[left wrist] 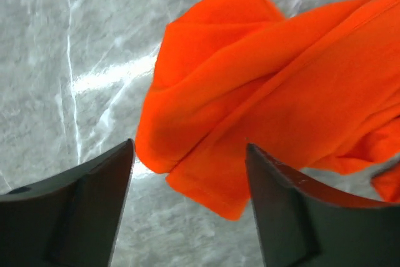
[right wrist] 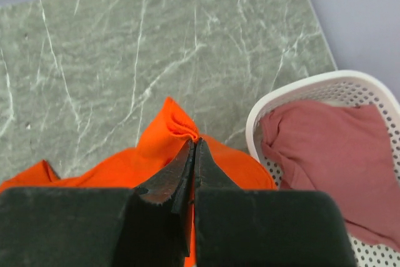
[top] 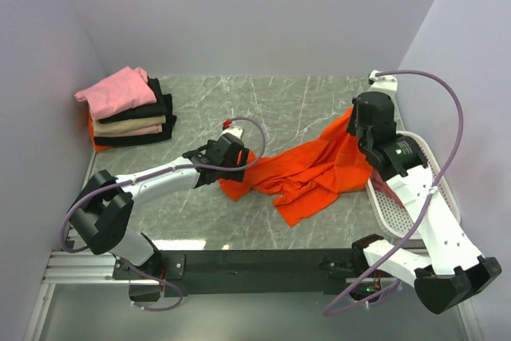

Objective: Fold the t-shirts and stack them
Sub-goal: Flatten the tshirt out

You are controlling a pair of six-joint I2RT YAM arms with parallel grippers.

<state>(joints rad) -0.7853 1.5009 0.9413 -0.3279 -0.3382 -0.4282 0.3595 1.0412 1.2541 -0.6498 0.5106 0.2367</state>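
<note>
The left gripper (left wrist: 189, 147) hung, jaws apart, over the nine-o'clock corner of the orange shirt (top: 307, 173); the right gripper (right wrist: 195, 145) was clamped on its two-o'clock edge.

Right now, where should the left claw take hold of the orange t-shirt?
Grip the orange t-shirt by its hemmed left corner, from straight above: it lies right under the open left claw, opposite the end the right claw pinches.

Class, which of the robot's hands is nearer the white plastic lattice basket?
Right. The right hand pinches the bright orange cloth t-shirt just beside the white lattice basket; the left hand hangs open at the shirt's far end.
</note>
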